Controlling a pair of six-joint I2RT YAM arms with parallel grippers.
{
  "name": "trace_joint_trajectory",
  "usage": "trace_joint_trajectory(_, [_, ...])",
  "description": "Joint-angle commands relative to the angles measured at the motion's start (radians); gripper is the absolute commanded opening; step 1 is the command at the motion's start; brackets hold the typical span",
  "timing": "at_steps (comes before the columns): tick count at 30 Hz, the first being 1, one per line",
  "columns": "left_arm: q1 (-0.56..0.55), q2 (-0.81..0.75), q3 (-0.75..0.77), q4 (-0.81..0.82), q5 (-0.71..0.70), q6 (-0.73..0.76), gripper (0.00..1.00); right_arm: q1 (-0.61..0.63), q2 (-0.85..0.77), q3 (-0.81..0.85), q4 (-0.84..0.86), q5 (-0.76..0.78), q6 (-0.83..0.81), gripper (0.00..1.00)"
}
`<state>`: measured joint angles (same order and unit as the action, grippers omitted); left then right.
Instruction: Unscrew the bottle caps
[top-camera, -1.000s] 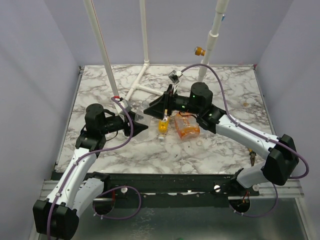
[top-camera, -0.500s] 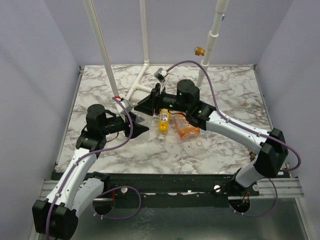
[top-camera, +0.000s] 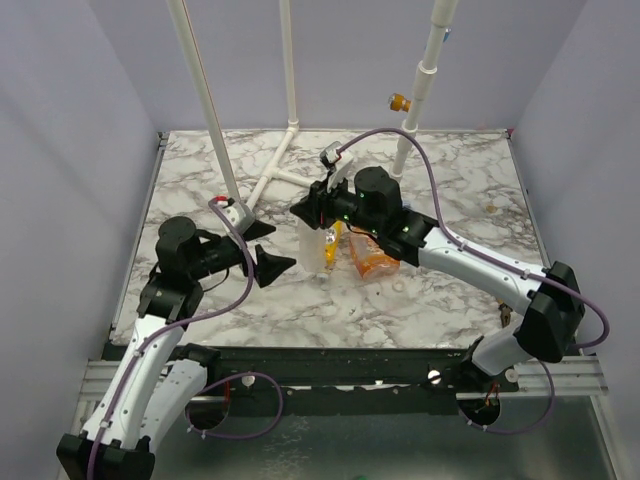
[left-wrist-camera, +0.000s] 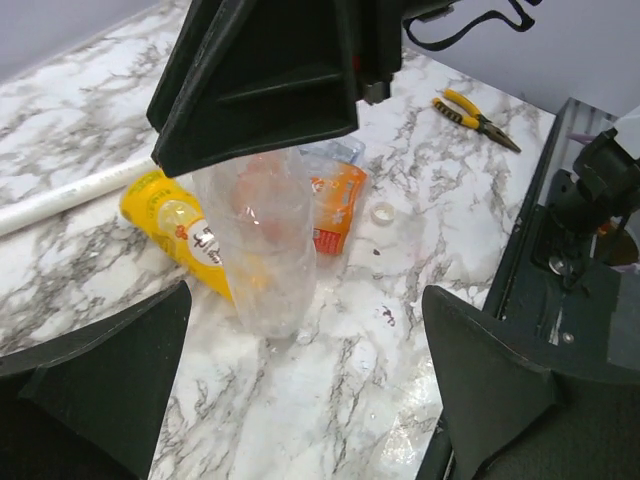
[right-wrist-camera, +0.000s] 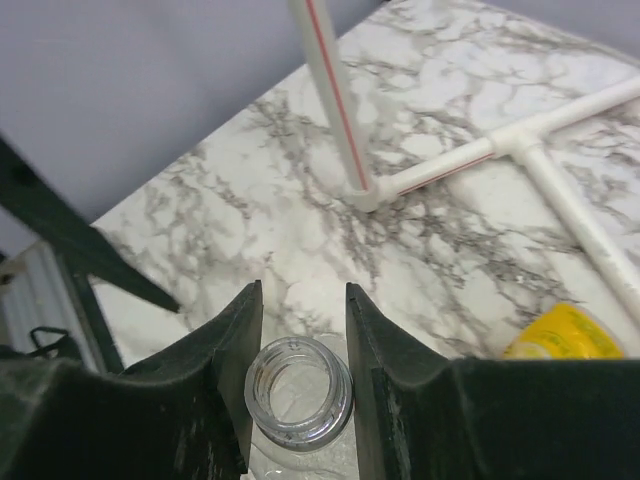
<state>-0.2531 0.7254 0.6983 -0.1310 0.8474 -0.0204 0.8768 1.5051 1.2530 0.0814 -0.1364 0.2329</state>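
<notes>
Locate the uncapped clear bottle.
In the top view the clear bottle hangs upright over the middle of the table, its open neck gripped by the right hand, with the yellow bottle lying just right of it.

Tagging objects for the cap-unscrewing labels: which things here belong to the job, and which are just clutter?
Job:
clear bottle, mouth open, held in the right hand
yellow bottle
orange bottle
loose cap beside it
left hand, open

Clutter:
pliers
white pipe frame
orange knob on it
</notes>
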Motion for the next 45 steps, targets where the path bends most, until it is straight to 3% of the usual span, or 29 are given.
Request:
trace_joint_trajectory(1, [-0.003, -0.094, 0.041, -0.152, -0.116, 0.051, 0.99, -0.017, 0.052, 0.005, 0.104, 0.173, -0.124, 0.05])
trace_joint_trajectory(10, [-0.003, -0.16, 0.073, -0.257, -0.167, 0.086, 0.99, -0.099, 0.36, 0.185, 0.317, 0.222, -0.167, 0.04])
trace_joint_trajectory(14, [-0.003, -0.16, 0.085, -0.286, -0.171, 0.088, 0.99, -0.123, 0.467, 0.276, 0.337, 0.23, -0.191, 0.05])
trace_joint_trajectory(27, [-0.003, -0.176, 0.084, -0.314, -0.209, 0.134, 0.99, -0.136, 0.575, 0.291, 0.443, 0.241, -0.162, 0.14])
trace_joint_trajectory(33, [-0.003, -0.154, 0.091, -0.315, -0.186, 0.142, 0.99, -0.143, 0.589, 0.26, 0.441, 0.242, -0.115, 0.28])
trace_joint_trajectory(40, [-0.003, -0.148, 0.093, -0.315, -0.182, 0.146, 0.99, -0.156, 0.589, 0.241, 0.426, 0.238, -0.097, 0.6])
trace_joint_trajectory(45, [-0.003, -0.15, 0.094, -0.314, -0.176, 0.145, 0.99, -0.162, 0.584, 0.264, 0.391, 0.245, -0.096, 0.7])
